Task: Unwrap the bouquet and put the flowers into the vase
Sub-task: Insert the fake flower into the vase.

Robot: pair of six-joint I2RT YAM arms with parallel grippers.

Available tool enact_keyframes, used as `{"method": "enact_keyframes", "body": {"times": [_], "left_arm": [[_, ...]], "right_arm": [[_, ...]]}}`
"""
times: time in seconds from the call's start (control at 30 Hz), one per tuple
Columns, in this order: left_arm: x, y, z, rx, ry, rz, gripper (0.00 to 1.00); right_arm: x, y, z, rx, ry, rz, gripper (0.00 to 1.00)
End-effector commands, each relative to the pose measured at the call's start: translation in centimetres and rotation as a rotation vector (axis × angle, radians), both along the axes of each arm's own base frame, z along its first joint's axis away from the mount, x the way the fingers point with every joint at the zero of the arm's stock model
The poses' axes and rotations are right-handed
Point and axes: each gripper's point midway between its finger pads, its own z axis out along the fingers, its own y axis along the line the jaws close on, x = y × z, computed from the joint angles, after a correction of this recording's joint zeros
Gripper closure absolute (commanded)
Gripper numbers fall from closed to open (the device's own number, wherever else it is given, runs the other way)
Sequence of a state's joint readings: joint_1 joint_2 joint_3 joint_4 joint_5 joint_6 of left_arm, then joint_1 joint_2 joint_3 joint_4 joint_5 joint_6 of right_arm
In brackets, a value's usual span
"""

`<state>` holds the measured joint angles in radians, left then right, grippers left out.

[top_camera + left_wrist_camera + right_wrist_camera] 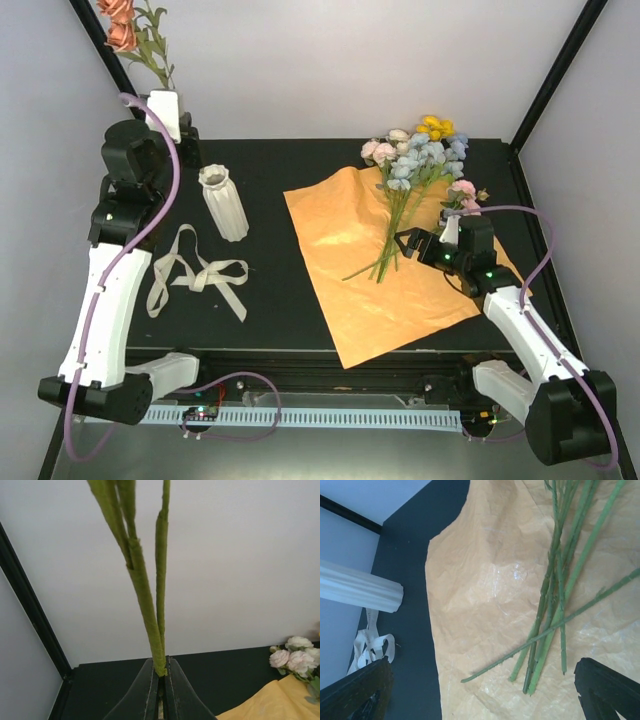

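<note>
Now, upper left, the left gripper [161, 674] is pinching orange flowers [121, 27], likely needing a plumb descent into the vase [224, 203]; the right gripper [405, 243] is gaping.

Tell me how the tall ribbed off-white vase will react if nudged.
The tall ribbed off-white vase probably tips easily: it stands slim and high on the black table. It looks rigid, and its round body would likely roll once down.
</note>
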<state>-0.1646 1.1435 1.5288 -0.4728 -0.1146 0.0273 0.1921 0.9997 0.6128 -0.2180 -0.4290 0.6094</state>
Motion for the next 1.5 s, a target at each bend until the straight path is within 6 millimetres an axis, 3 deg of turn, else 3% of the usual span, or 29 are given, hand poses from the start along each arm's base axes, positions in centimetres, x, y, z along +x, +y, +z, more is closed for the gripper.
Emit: {"method": "enact_keyframes", "body": {"times": [0.0,0.1,0.3,0.47,0.67,0.77,0.9,1.07,1.2,1.47], "left_arm": [[1.5,0.6,-0.5,-0.068,0.0,-0.041,0.98],[2.2,1.3,-1.7,-0.105,0.013,-0.056,0.98],[3.1,2.3,-4.8,-0.208,0.05,-0.098,0.98],[4.5,3.6,-8.7,-0.259,0.114,-0.072,0.97],[5.6,4.6,-15.1,-0.328,0.246,-0.033,0.96],[5.9,4.7,-16.0,-0.359,0.256,-0.031,0.85],[5.5,5.1,-17.6,-0.418,0.336,0.019,0.81],[4.2,4.9,-18.9,-0.484,0.35,0.032,0.68],[2.8,3.9,-18.5,-0.514,0.341,-0.013,0.55],[-0.4,3.3,-16.8,-0.489,0.305,-0.025,0.33]], "right_arm": [[-0.5,-0.3,-0.2,-0.005,0.068,-0.026,0.0],[-0.5,0.3,-0.3,0.015,0.075,0.006,0.0],[-0.6,-0.2,-3.4,0.127,0.198,-0.017,0.0],[-0.7,0.1,-1.9,0.161,0.102,0.019,0.0],[-0.8,0.1,-1.1,0.16,0.087,0.024,0.0],[-0.8,0.3,-1.0,0.171,0.096,0.033,0.0],[-0.7,-0.3,-1.4,0.135,0.118,0.003,0.0],[-0.5,-3.0,-2.7,0.058,0.175,-0.132,0.0],[-0.4,-5.2,-3.4,0.007,0.214,-0.242,0.0],[0.6,-4.1,-1.7,0.066,0.145,-0.196,0.04]]}}
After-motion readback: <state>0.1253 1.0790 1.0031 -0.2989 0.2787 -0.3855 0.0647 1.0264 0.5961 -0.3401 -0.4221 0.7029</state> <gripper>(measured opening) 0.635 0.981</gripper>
